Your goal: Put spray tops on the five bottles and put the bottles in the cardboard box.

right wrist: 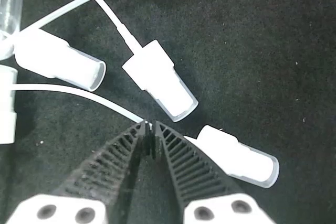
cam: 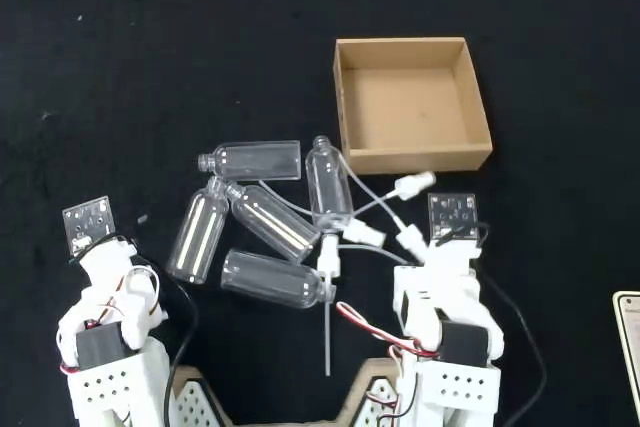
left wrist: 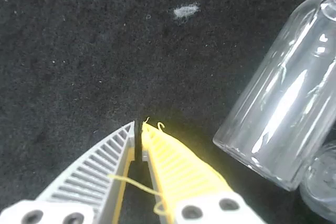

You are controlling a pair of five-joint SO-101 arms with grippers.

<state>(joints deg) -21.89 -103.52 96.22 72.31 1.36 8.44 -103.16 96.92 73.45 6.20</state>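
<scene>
High view: black worktop (cam: 150,67). The cardboard box (cam: 415,159) sits at 1 o'clock, open side up with nothing inside, so no bottle is packed yet. Five clear bottles (cam: 258,160) lie on their sides in a loose fan from centre toward 8 o'clock, some touching. The loose spray tops (cam: 414,185), tubes attached, are scattered just off centre toward 4 o'clock, between the bottles and the right arm. One long tube runs down to 6 o'clock. I can't tell whether any top is seated on a neck. The left arm (cam: 105,317) is at 7 o'clock and the right arm (cam: 445,307) at 5 o'clock. Bottles lie nearer the left arm and tops nearer the right, which probably suits one arm holding while the other caps.

Left wrist view: the left gripper (left wrist: 139,128) is low over bare worktop, its fingers (left wrist: 173,161) pressed together and holding nothing. A bottle (left wrist: 283,108) lies just beside it, not touching.

Right wrist view: the right gripper (right wrist: 150,128) has its fingers (right wrist: 189,171) closed and empty. The tips are at the end of a thin dip tube (right wrist: 79,92), with three spray tops close around. The nearest top (right wrist: 160,80) lies just ahead, with its open end toward the tips. The fingers need to open before any pick.
</scene>
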